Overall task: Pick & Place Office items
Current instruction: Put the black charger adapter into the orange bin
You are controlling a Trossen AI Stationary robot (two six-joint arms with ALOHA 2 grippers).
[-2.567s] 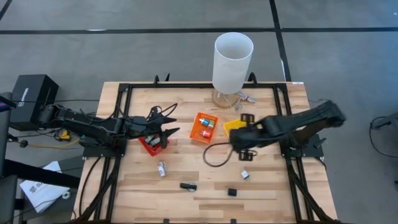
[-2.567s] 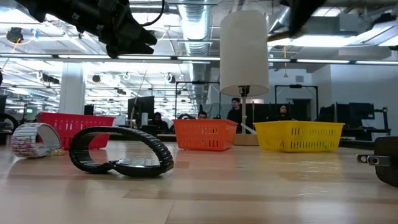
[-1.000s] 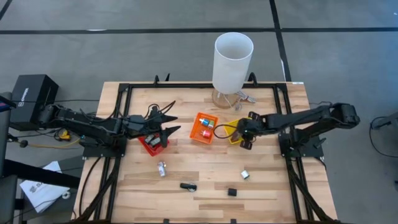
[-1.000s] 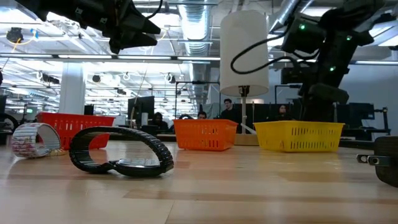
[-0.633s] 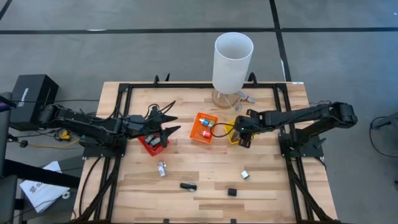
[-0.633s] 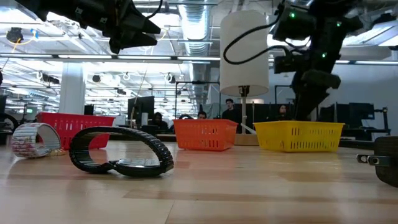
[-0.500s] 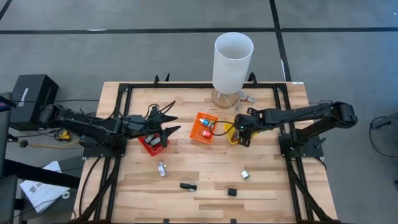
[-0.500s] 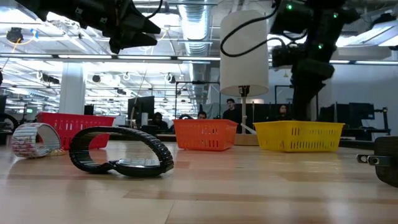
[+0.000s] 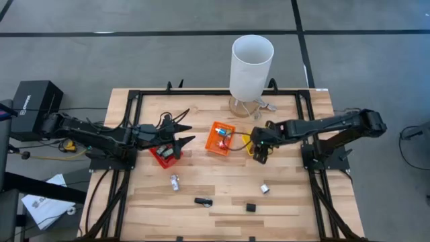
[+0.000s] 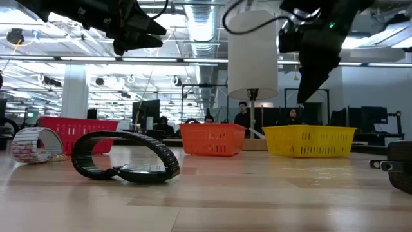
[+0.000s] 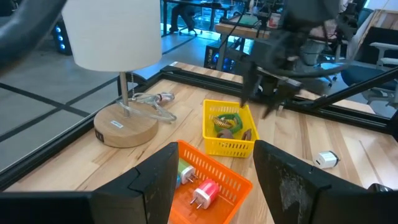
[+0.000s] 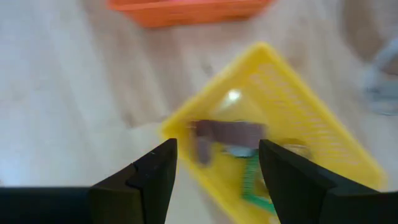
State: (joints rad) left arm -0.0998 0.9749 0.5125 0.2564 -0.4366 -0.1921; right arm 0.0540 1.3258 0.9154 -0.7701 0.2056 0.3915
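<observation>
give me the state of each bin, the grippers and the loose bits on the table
yellow bin: upright, holds a green ring and brown pieces
orange bin: upright, holds small red and blue plugs
red bin: upright, under the left gripper
left gripper: open, empty
right gripper: open, empty, over the yellow bin
black band: lying loose on the table

Two dark, slender jointed arms are seen, each tipped by a black two-fingered end effector, with black cables looped along the links.

Bright, even light; blurred right-wrist view
</observation>
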